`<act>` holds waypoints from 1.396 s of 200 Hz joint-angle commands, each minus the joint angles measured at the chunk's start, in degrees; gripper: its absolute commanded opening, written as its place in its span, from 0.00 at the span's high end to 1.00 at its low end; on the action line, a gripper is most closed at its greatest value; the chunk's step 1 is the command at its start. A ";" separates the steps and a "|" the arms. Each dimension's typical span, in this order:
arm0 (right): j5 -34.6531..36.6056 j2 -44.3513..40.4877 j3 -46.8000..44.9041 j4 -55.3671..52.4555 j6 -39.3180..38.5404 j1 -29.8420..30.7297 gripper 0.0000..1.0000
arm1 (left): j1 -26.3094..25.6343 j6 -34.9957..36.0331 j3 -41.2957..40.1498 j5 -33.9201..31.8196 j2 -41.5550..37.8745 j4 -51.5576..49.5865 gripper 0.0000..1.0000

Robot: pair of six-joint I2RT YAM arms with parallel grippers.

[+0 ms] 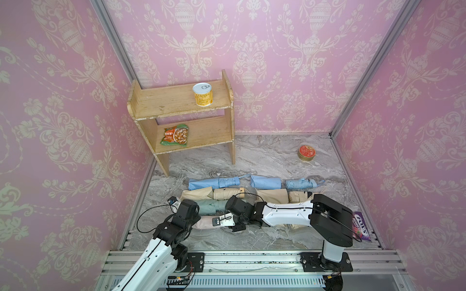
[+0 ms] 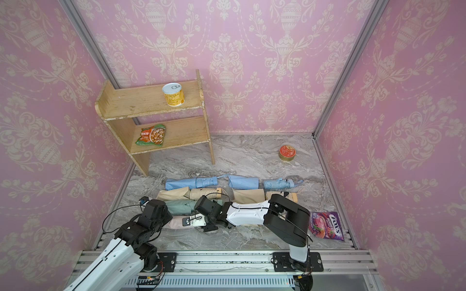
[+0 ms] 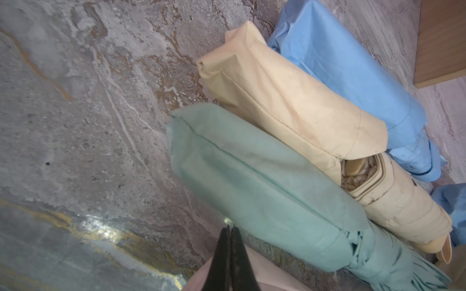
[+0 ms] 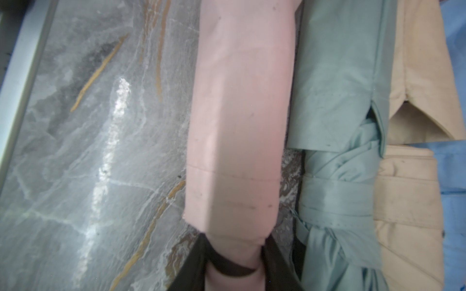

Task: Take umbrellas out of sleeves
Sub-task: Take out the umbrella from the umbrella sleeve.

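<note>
On the grey marbled tabletop (image 1: 264, 156), the smooth pink fabric sleeve (image 4: 239, 126) lies in the front row, with the left gripper (image 3: 230, 239) pinched shut at one end and the right gripper (image 4: 235, 238) clasping the pink umbrella (image 4: 227, 283) poking out the other.

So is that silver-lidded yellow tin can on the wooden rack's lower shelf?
No, the yellow tin can stands on the top shelf of the wooden rack; an orange snack packet lies on the lower one.

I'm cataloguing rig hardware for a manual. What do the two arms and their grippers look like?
Left arm and right arm: white shells, black joint housings, thin black cables looping outside. Left gripper: slim, black, tapered fingers. Right gripper: broader dark fingers.
</note>
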 commanded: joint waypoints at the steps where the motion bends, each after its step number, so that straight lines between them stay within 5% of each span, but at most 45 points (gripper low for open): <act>1: 0.06 1.78 0.24 -2.32 -1.26 0.49 0.82 | -0.41 2.29 2.43 -4.91 -1.06 -3.40 1.00; 279: 0.68 -3.38 -4.52 -3.38 -2.77 -0.90 0.93 | -0.33 4.84 4.56 -10.46 -2.02 -7.83 1.00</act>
